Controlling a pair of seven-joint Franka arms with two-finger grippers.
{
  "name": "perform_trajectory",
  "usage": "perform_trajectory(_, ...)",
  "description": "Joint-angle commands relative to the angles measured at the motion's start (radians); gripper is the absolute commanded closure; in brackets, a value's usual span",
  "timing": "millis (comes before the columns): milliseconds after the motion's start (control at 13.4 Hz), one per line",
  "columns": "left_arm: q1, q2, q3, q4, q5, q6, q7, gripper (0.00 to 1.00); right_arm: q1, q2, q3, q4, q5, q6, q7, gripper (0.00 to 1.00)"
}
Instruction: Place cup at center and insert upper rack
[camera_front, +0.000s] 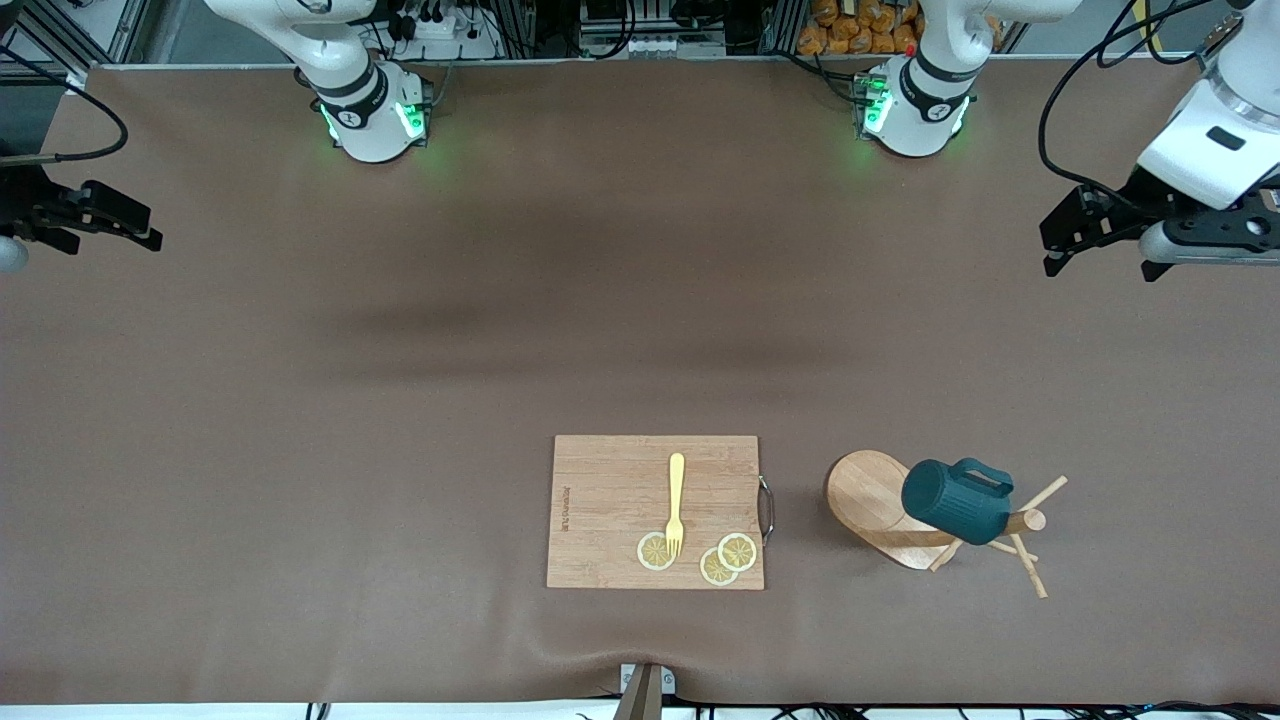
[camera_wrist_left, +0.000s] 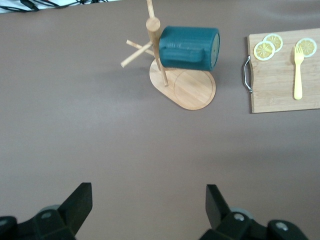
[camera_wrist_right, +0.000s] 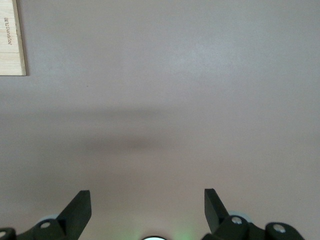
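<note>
The dark teal cup (camera_front: 955, 500) hangs sideways on a peg of the light wooden mug tree (camera_front: 868, 497). The tree stands upright on its oval base near the left arm's end of the table. In the left wrist view the cup (camera_wrist_left: 190, 47) shows its teal side, and the tree's pole (camera_wrist_left: 159, 55) rises from the base (camera_wrist_left: 192, 90). My left gripper (camera_front: 1052, 243) is open and empty, in the air over bare table far from the tree; its jaws (camera_wrist_left: 149, 200) stand wide. My right gripper (camera_front: 150, 230) is open and empty (camera_wrist_right: 147, 202) over the right arm's end.
A rectangular wooden cutting board (camera_front: 610, 500) with a metal handle lies beside the tree, toward the table's middle. On it are a yellow fork (camera_front: 676, 505) and lemon slices (camera_front: 728, 558). The board's corner shows in the right wrist view (camera_wrist_right: 11, 40). A brown cloth covers the table.
</note>
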Motion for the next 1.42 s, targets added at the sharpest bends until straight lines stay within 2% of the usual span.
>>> perform_trajectory(0, 0.052, 0.068, -0.017, 0.083, 0.012, -0.031, 0.001, 0.00, 0.002, -0.020, 0.003, -0.014, -0.014, 0.005, -0.001, 0.00)
perform_trajectory(149, 0.091, 0.087, -0.055, 0.092, 0.005, -0.010, 0.021, 0.00, 0.002, -0.019, 0.003, -0.016, -0.016, 0.007, 0.001, 0.00)
perform_trajectory(298, 0.204, 0.085, -0.180, 0.089, 0.011, -0.005, 0.011, 0.00, 0.002, -0.019, 0.003, -0.016, -0.016, 0.008, 0.001, 0.00)
perform_trajectory(373, 0.230, 0.084, -0.198, 0.088, 0.013, -0.007, 0.011, 0.00, 0.001, -0.019, 0.002, -0.016, -0.014, 0.008, 0.001, 0.00)
perform_trajectory(522, 0.327, 0.073, -0.288, 0.068, 0.011, -0.007, 0.021, 0.00, -0.003, -0.019, 0.002, -0.016, -0.014, 0.005, 0.001, 0.00)
perform_trajectory(671, 0.341, 0.064, -0.299, 0.063, 0.011, -0.013, 0.021, 0.00, 0.001, -0.017, 0.002, -0.016, -0.014, 0.008, 0.002, 0.00)
perform_trajectory(1118, 0.313, 0.032, -0.258, 0.035, 0.001, -0.057, -0.003, 0.00, 0.001, -0.016, 0.002, -0.016, -0.014, 0.008, 0.002, 0.00)
perform_trajectory(1341, 0.298, 0.007, -0.241, 0.011, -0.056, -0.115, -0.052, 0.00, 0.001, -0.019, 0.002, -0.022, -0.014, 0.010, 0.002, 0.00)
